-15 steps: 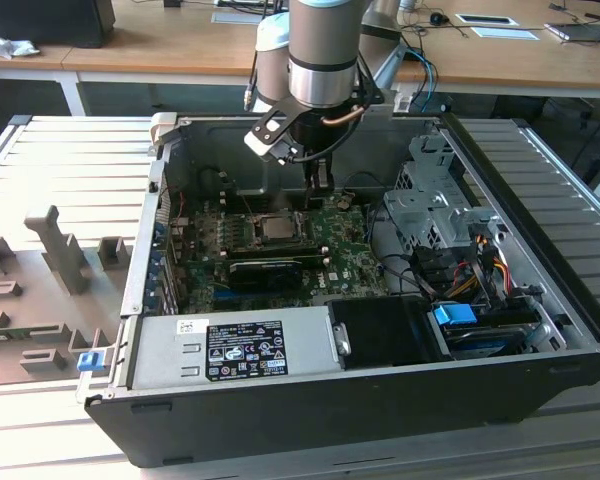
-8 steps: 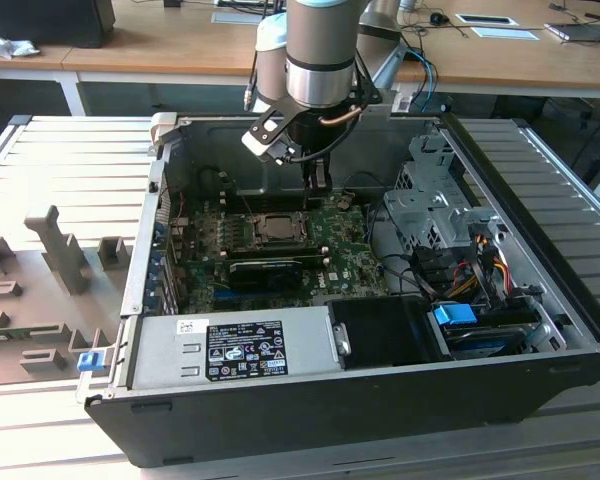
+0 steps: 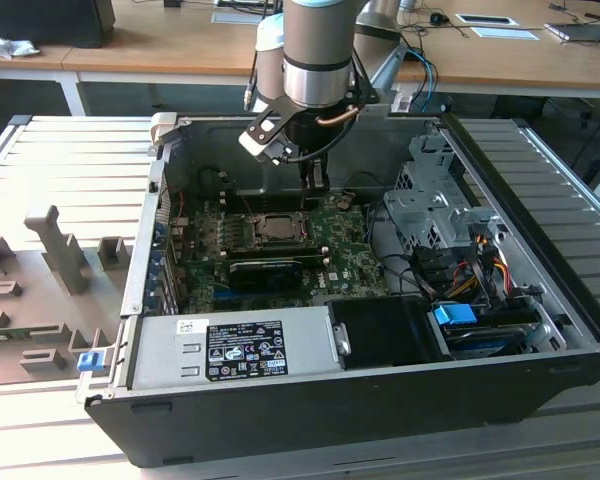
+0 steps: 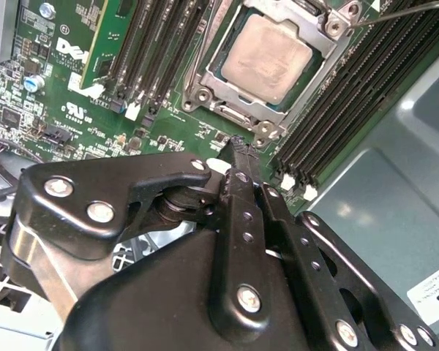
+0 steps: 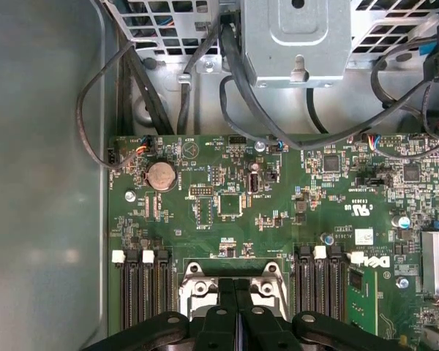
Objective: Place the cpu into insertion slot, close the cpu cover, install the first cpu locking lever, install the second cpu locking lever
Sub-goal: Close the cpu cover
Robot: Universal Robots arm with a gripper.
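Note:
The cpu, a dull silver square chip, lies in the insertion slot on the green motherboard. The silvery cpu cover lies flat as a frame around the chip. A thin metal locking lever slants past one corner of the cover. My gripper hangs just above the board beside the socket, at its far side in the exterior view. Its black fingers are pressed together, shut on nothing. In the exterior view the gripper points down from the arm.
Black memory slots flank the socket on both sides. A long black card lies in front of it. A drive cage with cables stands at the exterior view's right, and a power supply at the front. Case walls enclose the board.

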